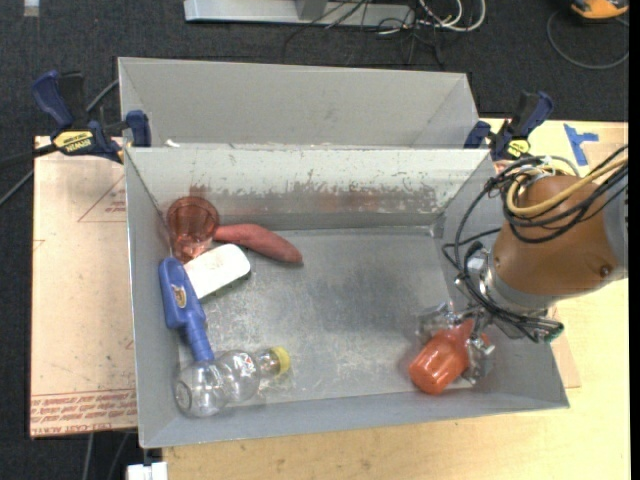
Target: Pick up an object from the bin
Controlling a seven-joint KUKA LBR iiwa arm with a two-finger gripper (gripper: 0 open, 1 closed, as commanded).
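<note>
the grey bin (pixel 350 288) is bare at its middle; in its near right corner the gripper (pixel 458 336) meets an orange-red lump (pixel 435 368), clenched or not i cannot tell. best lift straight up, away from the bin's side.

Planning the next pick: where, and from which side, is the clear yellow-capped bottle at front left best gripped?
Probably at the narrow neck behind the yellow cap, coming straight down and closing across it. The clear bottle lies on its side; its body is wide and round, and the blue tool crowds the body end.
</note>
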